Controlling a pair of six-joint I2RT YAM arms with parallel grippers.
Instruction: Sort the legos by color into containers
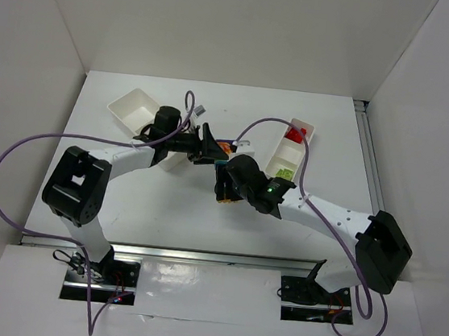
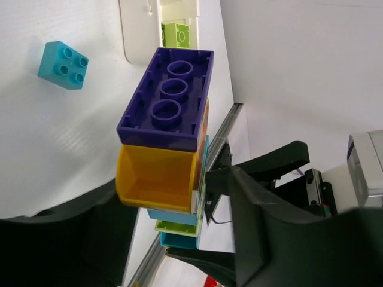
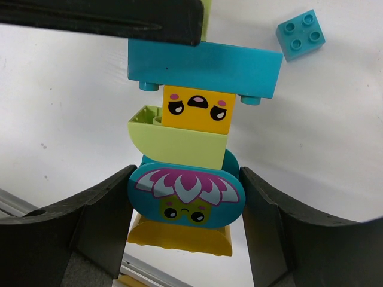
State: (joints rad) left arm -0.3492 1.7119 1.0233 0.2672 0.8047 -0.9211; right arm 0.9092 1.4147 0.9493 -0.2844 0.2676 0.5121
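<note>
judged step: splitting the lego stack (image 3: 185, 161), mid-frame. right gripper (image 3: 185, 218) clamps its lower end; left gripper (image 2: 176, 191) hold cannot be told. next: pull bricks apart.

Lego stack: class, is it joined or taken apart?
Joined: the lego stack shows cyan, yellow, lime and flower-printed bricks locked together between the right fingers.

The lego stack (image 3: 190, 143) is between the wider tray (image 1: 136, 109), rear left, and the narrower tray (image 1: 285, 154), rear right.
</note>
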